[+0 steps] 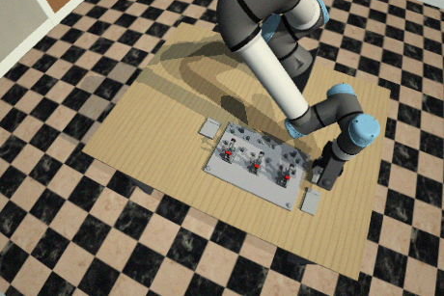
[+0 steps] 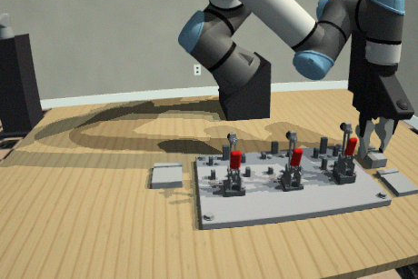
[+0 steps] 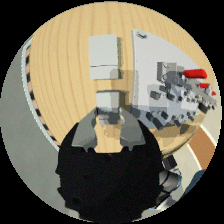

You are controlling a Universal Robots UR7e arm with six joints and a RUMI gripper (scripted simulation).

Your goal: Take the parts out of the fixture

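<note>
Fingers clamped on grey part [image 3: 108, 102] between them; part low over table [image 3: 60, 60], beside fixture [image 3: 150, 70].

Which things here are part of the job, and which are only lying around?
Part of the job:
- fixture with its red-handled clamps
- part in the tool, tool shut on it
- flat part at left
- flat part at right

Only lying around:
- dark box at the table's edge
- wall socket

Top view high overhead, exterior low frontal, wrist close, all sharing fixture [image 1: 256, 165].
</note>
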